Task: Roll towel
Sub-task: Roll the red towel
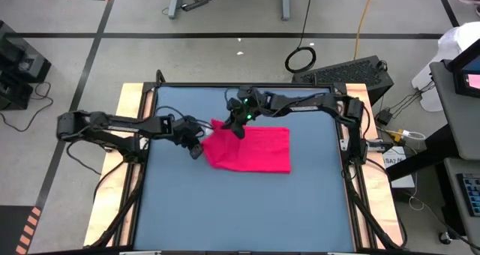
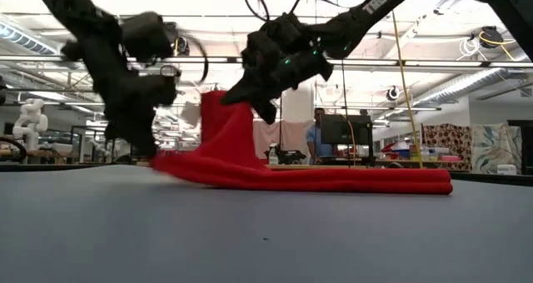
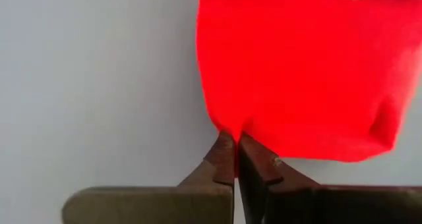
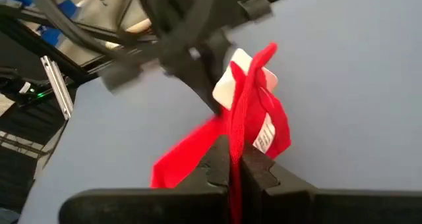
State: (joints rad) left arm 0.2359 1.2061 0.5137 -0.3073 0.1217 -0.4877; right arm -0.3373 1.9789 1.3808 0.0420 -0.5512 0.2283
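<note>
**Both corners gripped; full lift about to begin**

I hold the towel [image 1: 251,150] mid-worktop [image 1: 247,210]: left gripper [image 1: 196,149] fingers pinch its near-left corner, right gripper [image 1: 238,129] fingers lift the far-left edge. Next, I judge, both lift the whole towel and stretch it between them.

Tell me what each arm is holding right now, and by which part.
Both hold the towel: the left gripper pinches its left edge, the right gripper its raised corner near the tag.
</note>
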